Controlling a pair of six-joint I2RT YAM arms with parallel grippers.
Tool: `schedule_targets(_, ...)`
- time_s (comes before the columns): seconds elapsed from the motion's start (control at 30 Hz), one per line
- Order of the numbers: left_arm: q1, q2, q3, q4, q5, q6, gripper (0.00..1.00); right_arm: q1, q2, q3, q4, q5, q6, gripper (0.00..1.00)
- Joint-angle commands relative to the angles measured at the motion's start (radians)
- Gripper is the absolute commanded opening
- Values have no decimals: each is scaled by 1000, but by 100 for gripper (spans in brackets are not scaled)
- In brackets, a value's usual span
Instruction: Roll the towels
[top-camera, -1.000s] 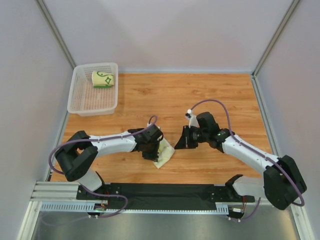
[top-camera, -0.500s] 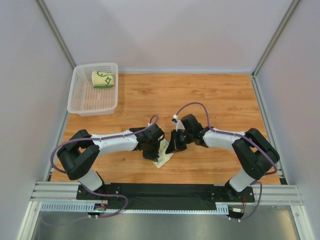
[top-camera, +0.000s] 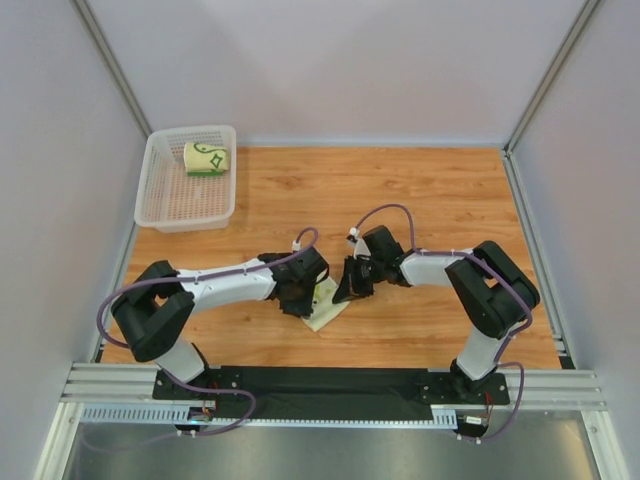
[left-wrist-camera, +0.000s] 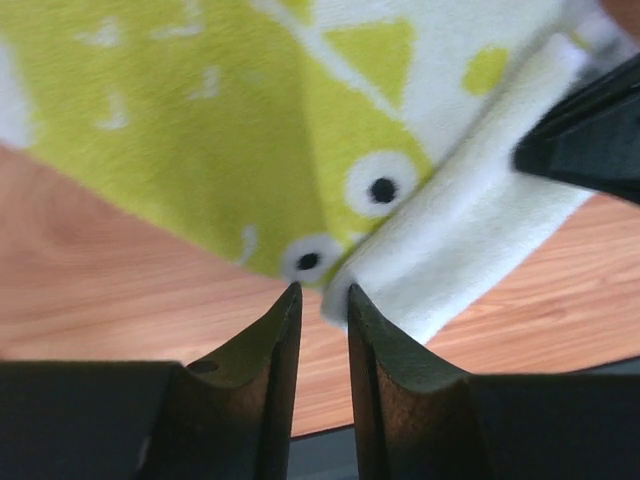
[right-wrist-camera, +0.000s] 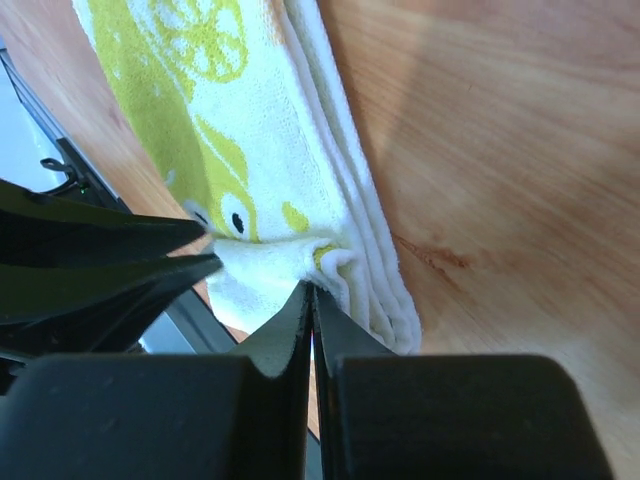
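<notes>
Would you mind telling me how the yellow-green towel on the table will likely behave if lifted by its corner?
The yellow-green towel probably droops limply: its folded edge already curls in soft layers. Its fuzzy pile suggests good grip, little slipping. Likely light, lying flat on the table.

No legible txt or labels

- The yellow-green towel — soft, nubbly terry cloth, matt, with a thicker fleecy folded edge.
- Worktop shows warm wood grain, smooth with a slight sheen.
- Left end effector has dark, hard fingers — smooth, faintly glossy.
- Basket is white plastic mesh, holding the rolled green-lined towel, also matt cloth.
</notes>
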Motion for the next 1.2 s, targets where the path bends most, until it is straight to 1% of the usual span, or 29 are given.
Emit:
schedule_targets(0.0, -37, -67, 23, -228, -177, -1, 32, -14, 23, 23, -28, 115, -32, 0)
schedule_targets(0.03, -55, -70, 58, -286, -290, -39, 32, -14, 23, 29, -34, 121, -35, 0)
schedule_targets(0.07, -72, -66, 78, -343, -340, -57, 32, -14, 24, 34, -50, 124, -37, 0)
schedule_targets(0.1, -104, -63, 119, -450, -421, -87, 32, -14, 26, 37, -54, 124, -38, 0)
schedule_targets(0.17, -143, -63, 152, -536, -478, -137, 32, -14, 26, 45, -65, 124, -41, 0)
schedule_targets(0.23, -205, -75, 186, -529, -518, -128, 33, -14, 24, 48, -74, 127, -49, 0)
schedule_targets(0.27, -225, -90, 187, -502, -521, -81, 33, -14, 23, 52, -82, 129, -50, 0)
schedule_targets(0.3, -256, -99, 189, -424, -520, -52, 33, -14, 21, 54, -84, 130, -52, 0)
schedule_targets(0.33, -268, -110, 181, -378, -495, -14, 35, -14, 20, 55, -88, 127, -52, 0)
schedule_targets(0.37, -278, -115, 172, -266, -472, 60, 36, -15, 18, 55, -90, 126, -54, 0)
schedule_targets(0.4, -294, -113, 155, -206, -408, 114, 36, -14, 17, 57, -94, 126, -55, 0)
schedule_targets(0.43, -305, -107, 146, -149, -382, 151, 41, -14, 15, 60, -100, 126, -55, 0)
schedule_targets(0.47, -319, -98, 140, -65, -363, 177, 41, -14, 15, 63, -102, 124, -58, 0)
schedule_targets(0.5, -322, -86, 137, -34, -318, 223, 41, -14, 15, 66, -107, 124, -58, 0)
schedule_targets(0.57, -325, -63, 124, 53, -290, 251, 42, -15, 12, 71, -117, 120, -63, 0)
schedule_targets(0.63, -325, -54, 101, 103, -262, 289, 42, -14, 8, 77, -126, 114, -70, 0)
schedule_targets(0.67, -325, -50, 97, 139, -253, 300, 44, -14, 4, 80, -131, 113, -70, 0)
schedule_targets(0.73, -325, -40, 81, 172, -236, 326, 51, -15, 1, 84, -142, 112, -77, 0)
schedule_targets(0.8, -325, -24, 80, 184, -225, 340, 55, -14, -2, 89, -148, 113, -80, 0)
schedule_targets(0.97, -308, 38, 71, 160, -254, 324, 56, -14, 0, 107, -165, 112, -84, 0)
schedule_targets(1.07, -289, 25, -1, 207, -237, 320, 56, -15, 8, 120, -172, 109, -89, 0)
schedule_targets(1.17, -269, 12, -41, 233, -236, 317, 56, -14, 21, 129, -180, 113, -97, 0)
